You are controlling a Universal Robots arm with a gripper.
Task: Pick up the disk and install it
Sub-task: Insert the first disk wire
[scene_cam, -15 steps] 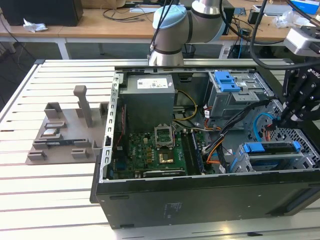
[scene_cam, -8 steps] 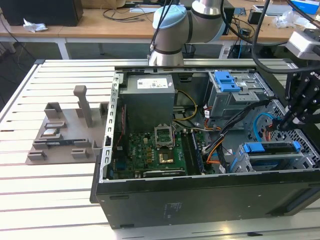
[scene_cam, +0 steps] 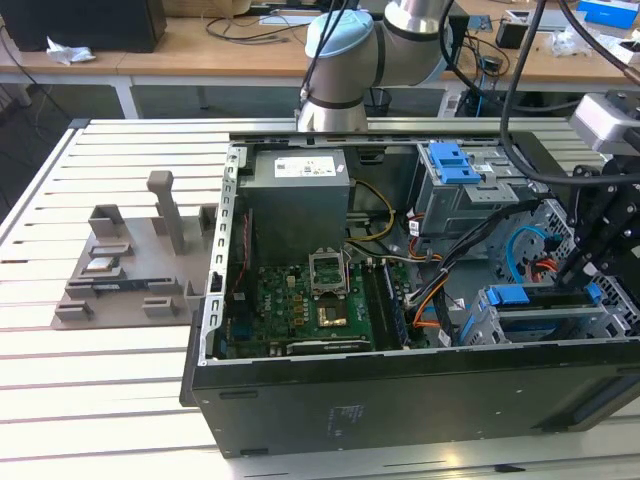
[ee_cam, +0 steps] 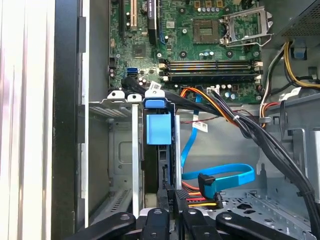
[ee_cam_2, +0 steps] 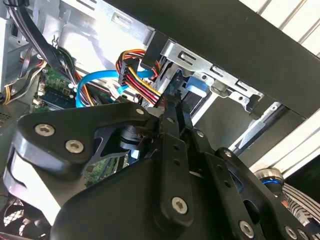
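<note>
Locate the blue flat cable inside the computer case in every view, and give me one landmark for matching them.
Exterior view: the blue flat cable curves inside the case toward the exterior view's right, behind the lower drive cage.
Second wrist view: it loops between the motherboard and the red-yellow wire bundle.
First wrist view: it loops over the case floor beside the drive cage.
Shared landmark: the green motherboard.

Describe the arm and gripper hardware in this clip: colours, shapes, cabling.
In the exterior view the arm is silver tubing with rounded pale-blue joint caps, and black cables hang beside it. The gripper is matte black: flat linkage bars joined by silver screw heads, narrowing to slim jaws. In the first wrist view its black links carry the same screws.
</note>
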